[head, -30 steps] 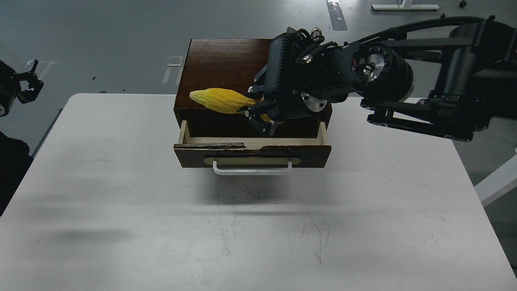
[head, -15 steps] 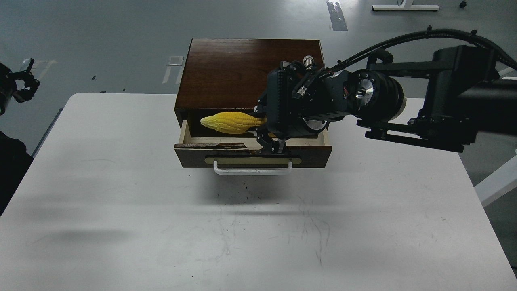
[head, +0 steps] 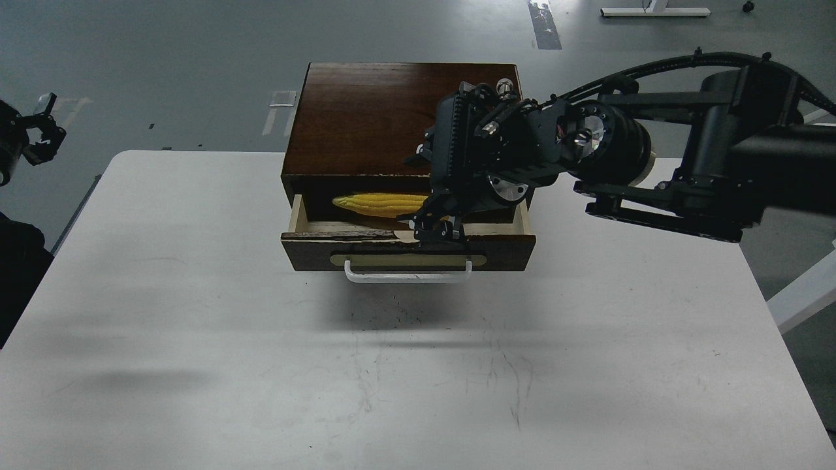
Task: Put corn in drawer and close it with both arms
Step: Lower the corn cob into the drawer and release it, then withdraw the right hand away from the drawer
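Observation:
The yellow corn (head: 375, 203) lies lengthwise low inside the open drawer (head: 509, 251), tip to the left. Its right end is hidden behind my right hand. My right gripper (head: 435, 228) reaches in from the right and hangs over the drawer's middle, its fingertips at the chipped front edge. Its fingers are open and no longer grip the corn. The drawer's white bar handle (head: 408, 275) faces me. My left gripper (head: 40, 130) is far off at the left edge, beyond the table, small and dark.
The dark brown cabinet (head: 366, 111) stands at the far middle of the white table (head: 261, 359). My right arm (head: 718, 170) stretches over the table's right rear corner. Grey floor lies beyond the table.
My right gripper has brought the corn down from above the cabinet top into the drawer opening. The corn now sits lower inside the drawer. The left arm has hardly moved.

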Controlling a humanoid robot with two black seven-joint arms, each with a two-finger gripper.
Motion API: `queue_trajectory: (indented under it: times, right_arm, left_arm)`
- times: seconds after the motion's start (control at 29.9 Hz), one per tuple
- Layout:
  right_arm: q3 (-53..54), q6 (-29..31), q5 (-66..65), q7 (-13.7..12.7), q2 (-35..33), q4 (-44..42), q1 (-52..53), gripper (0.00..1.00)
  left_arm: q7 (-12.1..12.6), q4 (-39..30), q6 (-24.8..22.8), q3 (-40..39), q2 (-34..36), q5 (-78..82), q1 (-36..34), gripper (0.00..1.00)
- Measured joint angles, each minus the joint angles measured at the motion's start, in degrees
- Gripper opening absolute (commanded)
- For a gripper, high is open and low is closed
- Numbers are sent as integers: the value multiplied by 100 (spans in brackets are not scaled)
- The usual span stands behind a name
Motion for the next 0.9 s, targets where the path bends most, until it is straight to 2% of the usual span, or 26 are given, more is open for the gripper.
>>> queue_trajectory:
  times: [0.13,0.33,0.6,0.77,0.9]
  right_arm:
    - [412,-3,163,6,-55,-47,4,92]
    - [1324,1,1395,1,-210,-417,-53,99]
    - [1797,-12,3547,-8,-1314,-843,-152,100]
    - [1905,-29,5620,-6,-1929,-1331,-425,100]
    - [1929,-32,7321,-6,-2147,-1925,-602,100]
  left_arm:
    - [11,-2,0,-7,70,0,-13,98]
    - [60,-3,0,-10,186,21,-35,98]
    - [81,-20,0,74,637,150,-61,97]
    - [79,-85,-1,62,841,816,-167,95]
    - [68,-302,0,58,855,1399,-611,95]
